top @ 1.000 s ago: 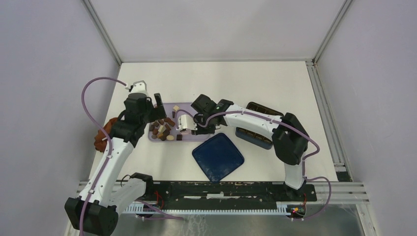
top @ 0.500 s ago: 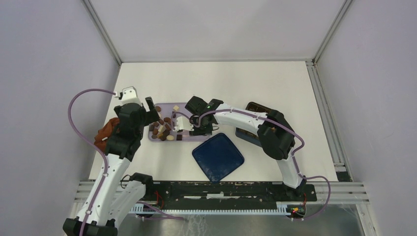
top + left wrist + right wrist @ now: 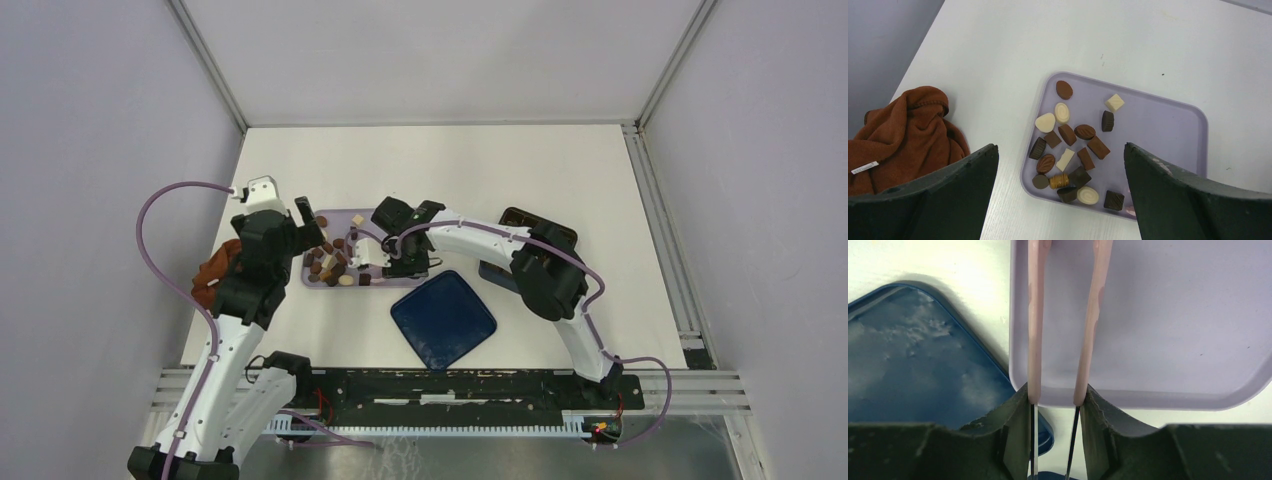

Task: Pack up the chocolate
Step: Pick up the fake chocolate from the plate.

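Lower centre of the overhead view, a dark-blue lid (image 3: 443, 320) lies flat on the white worktop (image 3: 480, 165). Just above it, the right pincer (image 3: 1055, 402) is clenched on pink tongs (image 3: 1035, 315), whose two arms reach over the bare right half of a lavender tray (image 3: 1173, 340). The chocolate (image 3: 1067, 134), in dark, mid-brown and cream pieces, sits clustered in the tray's left half. The left pincer (image 3: 1059, 150) hangs above the pieces, released, jaws spread wide. A reddish-brown cloth (image 3: 908, 130) lies crumpled at centre left, off the tray.
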Action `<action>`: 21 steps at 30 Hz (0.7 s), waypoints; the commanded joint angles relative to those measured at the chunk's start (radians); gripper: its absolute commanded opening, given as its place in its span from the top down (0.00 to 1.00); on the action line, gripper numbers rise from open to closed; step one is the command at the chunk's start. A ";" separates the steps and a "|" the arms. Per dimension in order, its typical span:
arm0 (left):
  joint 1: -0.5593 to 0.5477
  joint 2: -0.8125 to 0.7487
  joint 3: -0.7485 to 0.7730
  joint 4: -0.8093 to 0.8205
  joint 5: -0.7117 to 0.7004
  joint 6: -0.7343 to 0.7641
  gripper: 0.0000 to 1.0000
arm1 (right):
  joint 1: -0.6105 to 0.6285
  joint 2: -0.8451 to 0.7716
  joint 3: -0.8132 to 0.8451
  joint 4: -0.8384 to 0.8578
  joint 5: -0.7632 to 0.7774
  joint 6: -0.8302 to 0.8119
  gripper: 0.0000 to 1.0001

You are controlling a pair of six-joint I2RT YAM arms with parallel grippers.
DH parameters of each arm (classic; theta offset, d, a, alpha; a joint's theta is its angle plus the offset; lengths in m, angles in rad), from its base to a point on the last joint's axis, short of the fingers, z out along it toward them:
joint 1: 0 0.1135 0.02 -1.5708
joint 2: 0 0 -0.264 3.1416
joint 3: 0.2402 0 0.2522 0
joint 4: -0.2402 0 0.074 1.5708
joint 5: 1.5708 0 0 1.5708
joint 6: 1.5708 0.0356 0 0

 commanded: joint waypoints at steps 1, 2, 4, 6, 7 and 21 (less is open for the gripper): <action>0.006 -0.012 -0.001 0.041 -0.009 0.045 0.00 | 0.006 0.021 0.070 -0.017 -0.014 0.016 0.58; 0.007 -0.013 -0.001 0.041 -0.011 0.045 0.00 | 0.007 0.024 0.074 -0.016 -0.015 0.016 0.58; 0.008 -0.015 -0.002 0.042 -0.011 0.045 0.00 | 0.008 0.033 0.089 -0.024 -0.014 0.018 0.57; 0.007 -0.016 -0.002 0.044 -0.010 0.045 0.00 | 0.010 0.043 0.109 -0.036 -0.017 0.020 0.57; 0.007 -0.015 -0.002 0.044 -0.008 0.045 0.00 | 0.011 0.048 0.118 -0.039 -0.018 0.022 0.57; 0.007 -0.020 -0.002 0.045 -0.003 0.045 0.00 | 0.027 0.084 0.184 -0.074 -0.031 0.049 0.55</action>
